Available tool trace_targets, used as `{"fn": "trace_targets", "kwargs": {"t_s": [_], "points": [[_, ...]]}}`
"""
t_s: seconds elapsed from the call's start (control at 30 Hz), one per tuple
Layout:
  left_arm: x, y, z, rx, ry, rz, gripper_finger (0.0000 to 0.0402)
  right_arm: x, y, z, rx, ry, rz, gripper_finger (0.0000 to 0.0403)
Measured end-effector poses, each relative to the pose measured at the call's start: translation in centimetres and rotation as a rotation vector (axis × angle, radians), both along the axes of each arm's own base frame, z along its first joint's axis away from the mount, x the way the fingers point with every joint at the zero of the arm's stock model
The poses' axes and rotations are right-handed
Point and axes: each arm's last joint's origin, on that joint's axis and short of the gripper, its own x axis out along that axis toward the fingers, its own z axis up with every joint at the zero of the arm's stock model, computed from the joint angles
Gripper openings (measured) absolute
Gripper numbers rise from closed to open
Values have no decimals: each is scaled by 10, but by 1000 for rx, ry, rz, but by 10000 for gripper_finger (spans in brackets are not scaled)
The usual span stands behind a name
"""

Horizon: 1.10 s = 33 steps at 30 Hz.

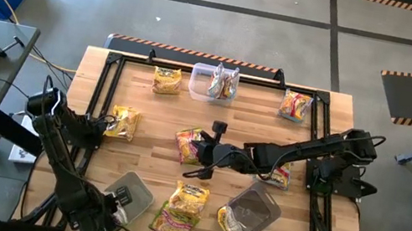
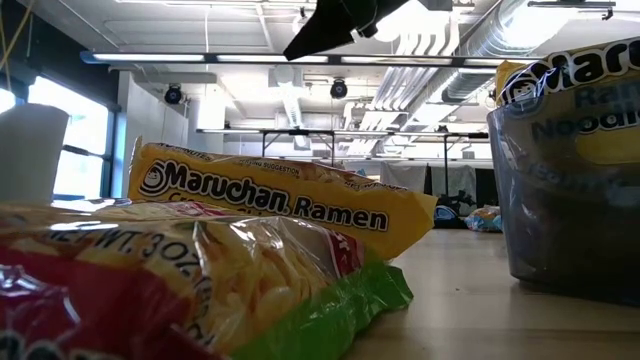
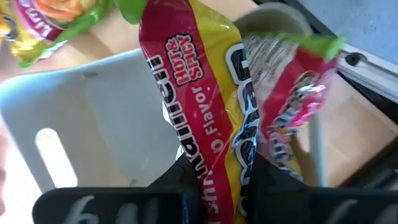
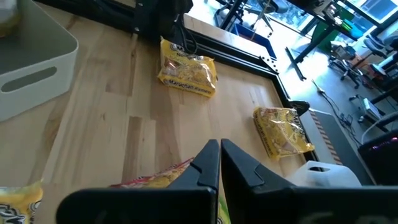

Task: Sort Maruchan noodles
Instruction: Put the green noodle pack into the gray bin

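1. Fingers of the left gripper point(image 3: 214, 199) pinch a red Hot & Spicy packet point(image 3: 205, 93) above the grey tub point(image 1: 129, 191) at eight o'clock.
2. Right gripper point(image 4: 219, 163) – closed, empty – hovers mid-table.
3. Mid-sort – next comes release into the tub.

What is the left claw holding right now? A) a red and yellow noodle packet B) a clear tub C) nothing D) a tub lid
A: the left wrist view shows the left claw shut on a red and yellow noodle packet that hangs over a pale tub, so it is not empty.
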Motion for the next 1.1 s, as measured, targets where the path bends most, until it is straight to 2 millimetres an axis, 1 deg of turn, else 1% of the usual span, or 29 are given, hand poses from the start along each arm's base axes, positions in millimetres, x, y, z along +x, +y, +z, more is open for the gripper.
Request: {"fn": "trace_targets", "kwargs": {"t_s": [0.1, 0.2, 0.4, 0.63, 0.73, 0.9, 1.1], "points": [[-4, 3, -11, 17, 26, -15, 35, 0, 1, 0, 4, 4, 14, 0], [-6, 4, -17, 25, 36, -18, 35, 0, 1, -1, 5, 10, 18, 0], [-6, 2, -17, 12, 33, -36, 37, 0, 0, -1, 4, 10, 17, 0], [-6, 2, -17, 3, 36, 17, 75, 0, 0, -1, 4, 11, 17, 0], [-5, 1, -15, -9, 35, 65, 94, 0, 0, -1, 4, 11, 17, 0], [-3, -3, -4, -50, 23, 127, 118, 0, 1, -1, -3, 14, 20, 0], [-2, -9, 9, -99, 31, 179, 130, 0, 0, -1, -3, 14, 19, 0]]}}
